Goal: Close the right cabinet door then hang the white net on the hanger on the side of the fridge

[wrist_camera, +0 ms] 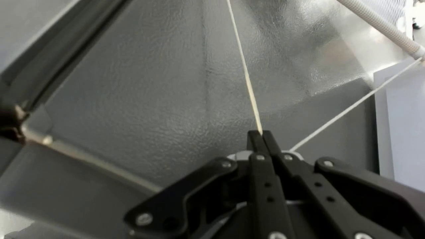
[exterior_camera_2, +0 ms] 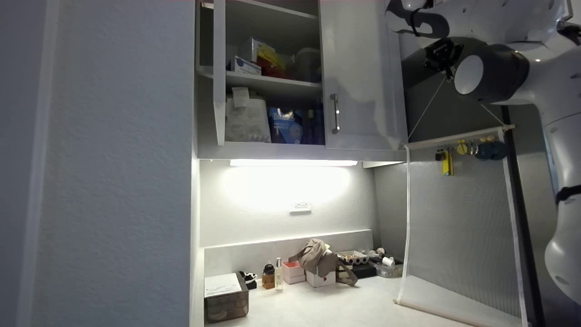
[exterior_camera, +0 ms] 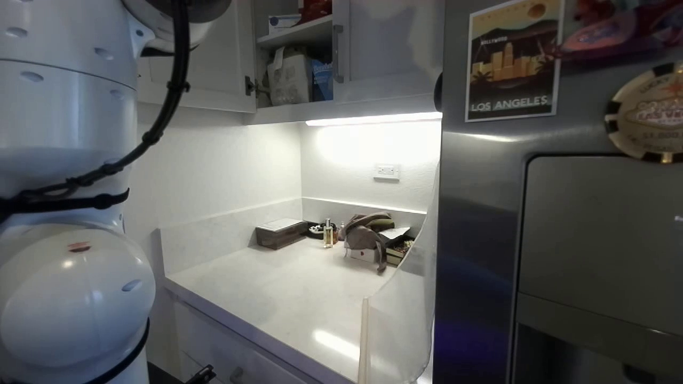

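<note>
Tool (wrist_camera: 261,132) is pinching its tips together on the cord (wrist_camera: 247,78) of the white net (exterior_camera_2: 458,227); a second strand (wrist_camera: 352,108) is passing behind the fingers (wrist_camera: 262,172). Net is hanging below, alongside the grey fridge (exterior_camera: 480,224), at the fridge end of the pale desk (exterior_camera: 277,288); can't tell if it's touching either. Desk is carrying a dark box (exterior_camera_2: 227,306), small bottles (exterior_camera_2: 268,279) and a brown fabric bundle (exterior_camera_2: 317,258) draped over a white box (exterior_camera_2: 317,279). Strip light (exterior_camera_2: 292,162) is glowing under the wall cabinet (exterior_camera_2: 281,150); right cabinet door (exterior_camera_2: 363,68) is sitting closed, left door (exterior_camera: 213,80) is standing open on stocked shelves (exterior_camera_2: 272,80). In an exterior view the fridge is hiding part of the net and a round magnet (exterior_camera: 648,114) is running out of frame. Small yellow and teal items (exterior_camera_2: 447,162) are showing near the net's top rod (exterior_camera_2: 454,137); can't tell if they're in front or behind. Net itself is looking thin and see-through, white edging down both sides, rods spanning top and bottom.
</note>
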